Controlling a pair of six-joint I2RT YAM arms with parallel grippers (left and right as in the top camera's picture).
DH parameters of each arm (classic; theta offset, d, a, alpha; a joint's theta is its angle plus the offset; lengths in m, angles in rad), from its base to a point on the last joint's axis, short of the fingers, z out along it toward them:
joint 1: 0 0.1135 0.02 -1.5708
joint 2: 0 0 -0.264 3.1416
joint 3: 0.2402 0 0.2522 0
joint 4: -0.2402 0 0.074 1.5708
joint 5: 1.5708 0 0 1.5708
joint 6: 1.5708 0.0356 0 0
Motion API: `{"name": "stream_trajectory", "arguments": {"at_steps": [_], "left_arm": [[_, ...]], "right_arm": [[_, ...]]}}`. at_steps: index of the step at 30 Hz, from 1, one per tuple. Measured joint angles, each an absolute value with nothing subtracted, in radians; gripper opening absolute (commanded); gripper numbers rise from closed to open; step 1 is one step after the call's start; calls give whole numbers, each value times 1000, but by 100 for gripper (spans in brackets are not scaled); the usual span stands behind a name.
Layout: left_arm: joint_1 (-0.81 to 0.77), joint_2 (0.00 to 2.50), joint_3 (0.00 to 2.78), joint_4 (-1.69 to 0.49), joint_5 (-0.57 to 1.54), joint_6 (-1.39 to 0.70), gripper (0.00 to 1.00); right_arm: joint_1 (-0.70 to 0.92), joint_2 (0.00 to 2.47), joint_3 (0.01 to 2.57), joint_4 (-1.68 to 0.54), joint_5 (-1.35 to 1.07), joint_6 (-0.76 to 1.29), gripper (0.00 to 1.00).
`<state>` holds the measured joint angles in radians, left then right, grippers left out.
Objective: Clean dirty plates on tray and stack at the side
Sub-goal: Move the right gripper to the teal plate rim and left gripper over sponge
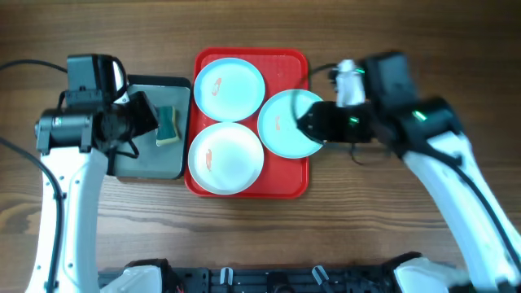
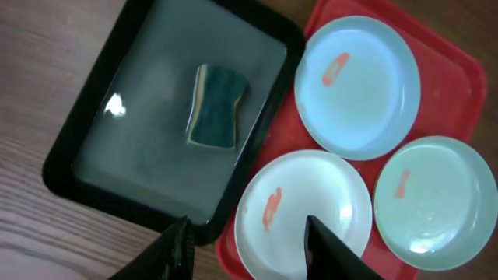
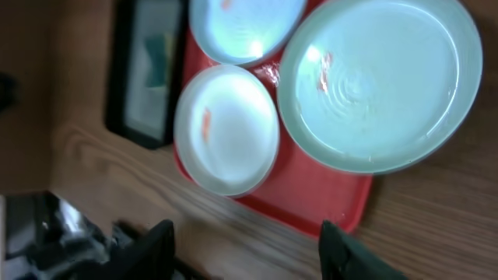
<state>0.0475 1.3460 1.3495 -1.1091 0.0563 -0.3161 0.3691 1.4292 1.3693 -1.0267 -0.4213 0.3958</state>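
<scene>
Sitting on the red tray (image 1: pixel 286 176) are three smeared plates (image 1: pixel 232 87); left jaws and right jaws are part open, holding nothing.

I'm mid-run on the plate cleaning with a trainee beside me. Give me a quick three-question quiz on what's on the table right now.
1. True or false: each of the three plates on the red tray shows a reddish smear.
2. Where does the sponge lie? A) on the red tray B) in the black-rimmed tray C) on a plate
3. Fill in: the plate that overhangs the red tray's rim is the all-____ one.
Key: 1 true; 2 B; 3 teal, since the all-teal plate juts past the rim over the wood.
</scene>
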Motion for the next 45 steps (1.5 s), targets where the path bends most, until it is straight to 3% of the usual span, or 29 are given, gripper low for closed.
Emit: {"name": "stream_trajectory", "arguments": {"at_steps": [3,6,11,16,30,40,45], "left_arm": [[47,1413,1430,-1183,49,-315,44],[47,1482,1491,-1217,49,-310,57],[47,1561,1501,-1217,49,-301,50],[47,1588,1501,-1217,49,-301,50],[47,1588,1455,-1179,49,-301,49],[47,1588,1433,-1148,49,-302,51],[47,1588,1433,-1148,49,-302,52]], "right_arm": [[410,1552,1467,-1092,-356,396,63],[440,1607,1520,-1090,-299,396,64],[491,1625,1530,-1081,-256,396,59],[548,1676,1526,-1048,-238,398,42],[678,1788,1417,-882,-142,479,41],[677,1916,1408,-857,-181,537,30],[677,1977,1408,-842,-207,561,29]]}}
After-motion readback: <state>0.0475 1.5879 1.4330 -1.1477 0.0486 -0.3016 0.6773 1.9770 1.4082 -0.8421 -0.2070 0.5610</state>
